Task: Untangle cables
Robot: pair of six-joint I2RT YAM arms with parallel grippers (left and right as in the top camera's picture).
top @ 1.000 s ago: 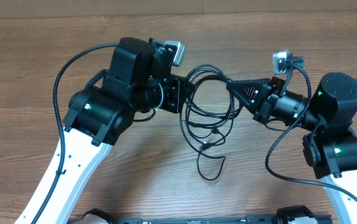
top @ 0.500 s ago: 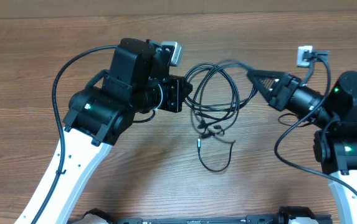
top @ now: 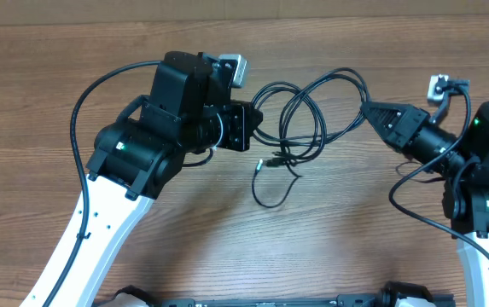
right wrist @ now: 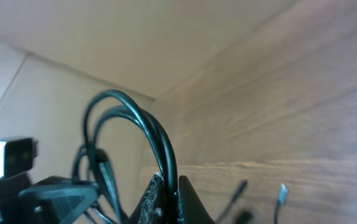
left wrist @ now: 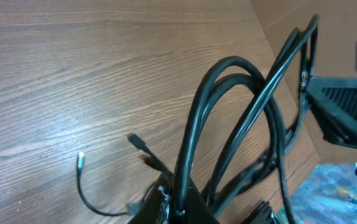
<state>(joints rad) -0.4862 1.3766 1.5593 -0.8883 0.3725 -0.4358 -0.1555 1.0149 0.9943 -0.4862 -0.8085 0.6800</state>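
Clamping the cables (top: 344,73), left gripper (top: 253,128) and right gripper (top: 367,108) are risking cinching the loops between them if pulled apart.

Wood-grain table (top: 48,60) — slack cables (top: 288,158) hang above it.

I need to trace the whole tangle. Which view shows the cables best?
Overhead: the cables show whole, the loops and loose plug ends. The left wrist view shows only close, cropped loops and two ends; the right wrist view, a blurred loop and ends.
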